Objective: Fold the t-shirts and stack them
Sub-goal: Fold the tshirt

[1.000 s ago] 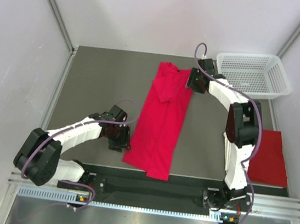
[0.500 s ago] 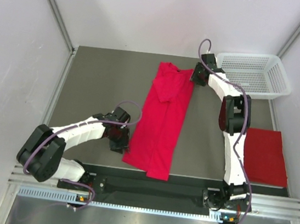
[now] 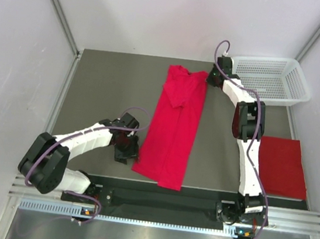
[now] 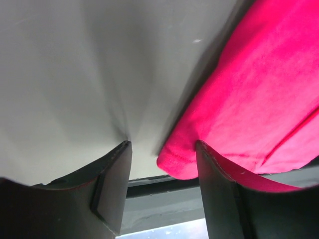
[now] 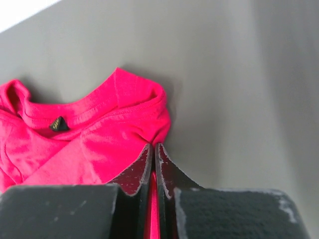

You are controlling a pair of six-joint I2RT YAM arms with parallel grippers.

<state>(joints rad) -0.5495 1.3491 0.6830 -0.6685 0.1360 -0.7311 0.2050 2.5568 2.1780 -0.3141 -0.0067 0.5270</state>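
Two red t-shirts lie on the grey worktop (image 3: 105, 89) in the overhead view. A long t-shirt (image 3: 173, 127) is folded into a narrow strip that runs from near the far edge, collar end, down to the near edge, roughly mid-worktop. A folded t-shirt (image 3: 282, 167) sits as a neat square against the right edge, well apart from the strip. A white mesh basket (image 3: 271, 78) stands in the far right corner. The left claw (image 3: 125, 150) is down at the strip's near left corner. The right claw (image 3: 209, 77) reaches to the strip's far right corner, just beside the basket.

From the left wrist, the left claw (image 4: 162, 174) stands open with its two fingers spread. One finger (image 4: 112, 189) is over bare worktop (image 4: 75, 64). The other is at the hem corner of the long t-shirt (image 4: 249, 99), and the rounded tip of the hem lies between them. I cannot tell whether either finger touches the cloth.

From the right wrist, the right claw (image 5: 153, 164) is pinched shut on the long t-shirt (image 5: 99, 144), with a thin sliver of red caught between the fingers. Just beyond the fingers lies the round neckband, with a small dark tag (image 5: 59, 124) inside it, and grey worktop (image 5: 224, 74) beyond that.
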